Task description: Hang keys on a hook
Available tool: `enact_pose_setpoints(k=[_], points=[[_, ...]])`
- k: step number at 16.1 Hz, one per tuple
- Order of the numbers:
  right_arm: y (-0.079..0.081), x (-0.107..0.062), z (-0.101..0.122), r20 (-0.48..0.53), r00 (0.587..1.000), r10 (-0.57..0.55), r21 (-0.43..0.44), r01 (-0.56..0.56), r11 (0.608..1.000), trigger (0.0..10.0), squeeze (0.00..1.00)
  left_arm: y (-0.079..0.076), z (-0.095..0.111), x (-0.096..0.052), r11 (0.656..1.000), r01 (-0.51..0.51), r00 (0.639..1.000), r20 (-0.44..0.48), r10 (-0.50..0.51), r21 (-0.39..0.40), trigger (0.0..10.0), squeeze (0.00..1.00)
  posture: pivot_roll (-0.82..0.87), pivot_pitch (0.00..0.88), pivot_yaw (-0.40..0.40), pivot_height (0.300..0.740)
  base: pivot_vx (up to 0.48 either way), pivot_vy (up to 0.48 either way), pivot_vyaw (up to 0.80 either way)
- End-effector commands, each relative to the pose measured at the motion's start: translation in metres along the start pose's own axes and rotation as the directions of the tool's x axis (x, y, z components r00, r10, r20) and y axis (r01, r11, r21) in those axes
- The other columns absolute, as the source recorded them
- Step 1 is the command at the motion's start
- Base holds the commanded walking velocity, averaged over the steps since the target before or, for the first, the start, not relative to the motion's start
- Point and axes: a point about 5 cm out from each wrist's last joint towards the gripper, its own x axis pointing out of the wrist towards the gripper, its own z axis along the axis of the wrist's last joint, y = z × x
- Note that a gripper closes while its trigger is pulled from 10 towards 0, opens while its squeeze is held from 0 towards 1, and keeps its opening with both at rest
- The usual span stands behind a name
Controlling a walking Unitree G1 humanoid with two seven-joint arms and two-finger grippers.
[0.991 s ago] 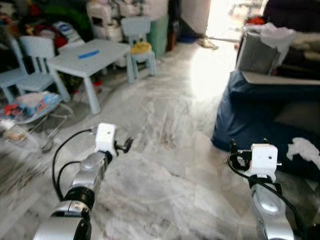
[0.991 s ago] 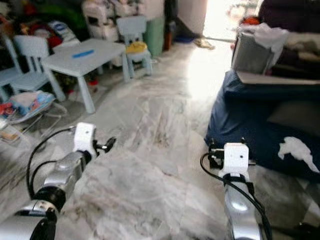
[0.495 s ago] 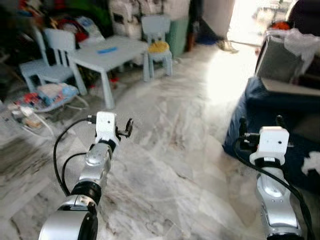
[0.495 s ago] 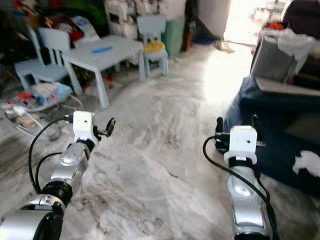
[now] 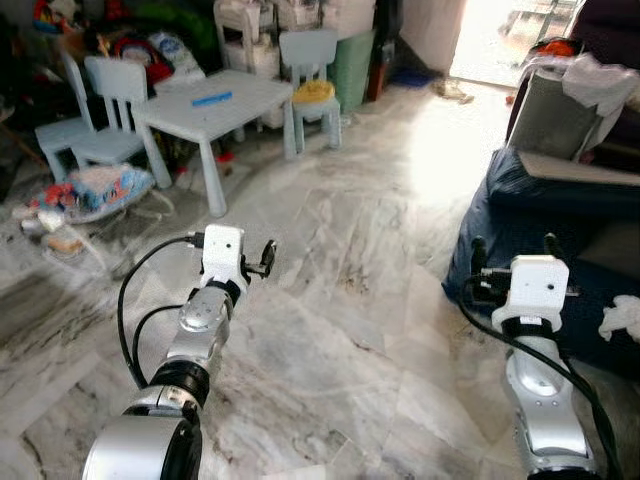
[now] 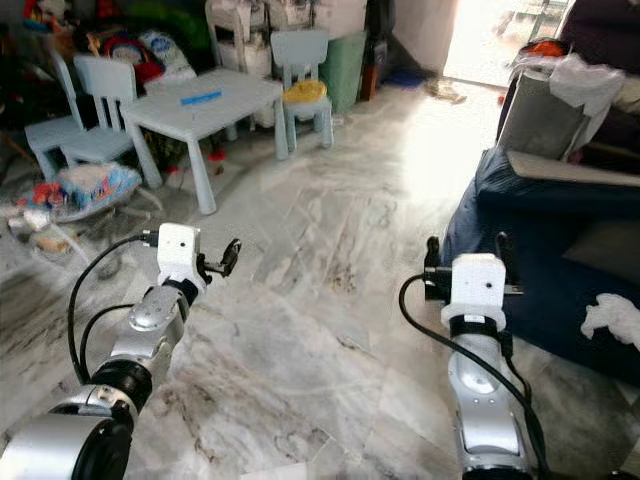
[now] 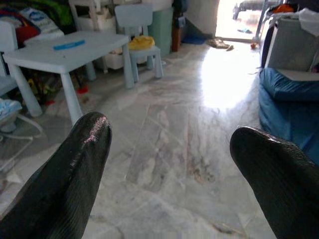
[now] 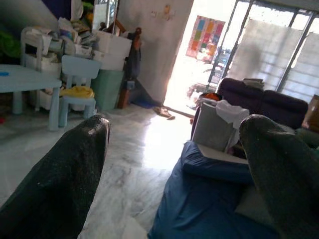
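From the head camera, both silver arms are raised forward over a grey marble floor (image 5: 340,330): the left gripper (image 5: 266,258) sits at centre left of the frame and the right gripper (image 5: 512,262) at lower right, just before a dark blue sofa (image 5: 540,215). Held level and forward like this, they look carried for walking rather than reaching for anything. A pale blue children's counter (image 5: 215,103) with a blue item on it stands at upper left, small chairs beside it and a heap of toys behind; a bright doorway shows at upper right. The right eye gives the same scene, with the left gripper at centre left and the right one at lower centre right. No keys and no hook can be made out in either eye view, so where the task's things are cannot be told from here. In the left wrist view the two black fingers (image 7: 75,174) stand wide apart with nothing between them, the floor and the small counter beyond. In the right wrist view the fingers (image 8: 65,174) are likewise spread and empty, looking toward the sofa and the sunlit doorway; the spread fingers suit grippers that carry nothing.
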Motion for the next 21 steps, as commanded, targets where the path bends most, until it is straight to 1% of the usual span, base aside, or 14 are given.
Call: enact_pose_setpoints(k=[1, 2, 4, 10, 14, 18, 21], points=[[0.005, 0.000, 0.000, -0.010, 1.000, 0.027, -0.002, -0.027, 1.000, 10.0, 0.00, 0.002, 0.005, 0.003, 1.000, -0.004, 1.000, 0.006, 0.004, 0.013, 10.0, 0.00, -0.02, 0.000, -0.002, 0.740, 0.345, 0.000, 0.00], [0.008, -0.001, 0.001, -0.005, 0.999, 0.051, -0.010, -0.051, 0.999, 10.0, 0.00, 0.002, 0.005, 0.003, 1.000, -0.002, 1.000, 0.004, 0.002, 0.018, 10.0, 0.00, -0.02, 0.000, -0.002, 0.740, 0.345, 0.000, 0.00], [0.012, -0.002, 0.000, -0.014, 0.998, 0.059, -0.009, -0.060, 0.998, 10.0, 0.00, 0.002, 0.004, 0.002, 1.000, 0.001, 1.000, 0.001, -0.001, 0.022, 10.0, 0.00, -0.02, 0.000, -0.001, 0.740, 0.375, 0.000, 0.80], [0.011, -0.003, -0.004, -0.035, 0.998, 0.045, 0.008, -0.045, 0.999, 10.0, 0.00, 0.001, 0.001, 0.002, 1.000, 0.009, 1.000, -0.015, -0.008, 0.024, 10.0, 0.00, -0.02, 0.000, 0.004, 0.740, 0.416, 0.000, 0.72], [0.009, -0.003, -0.011, -0.065, 0.997, 0.036, 0.024, -0.035, 0.999, 10.0, 0.00, 0.001, -0.003, 0.001, 1.000, 0.010, 0.999, -0.038, -0.009, 0.029, 10.0, 0.00, -0.01, 0.000, -0.001, 0.740, 0.388, 0.000, 0.00], [0.005, -0.001, -0.017, -0.091, 0.996, 0.025, 0.034, -0.022, 0.999, 10.0, 0.00, 0.005, -0.009, -0.001, 1.000, 0.001, 0.997, -0.083, 0.001, 0.024, 10.0, 0.00, 0.00, 0.000, -0.003, 0.740, 0.383, 0.000, 0.00], [0.004, 0.000, -0.024, -0.117, 0.993, 0.034, 0.041, -0.029, 0.999, 10.0, 0.00, 0.009, -0.010, -0.001, 1.000, -0.016, 0.995, -0.102, 0.018, 0.022, 10.0, 0.00, 0.01, 0.000, -0.008, 0.740, 0.189, 0.000, 0.00]])
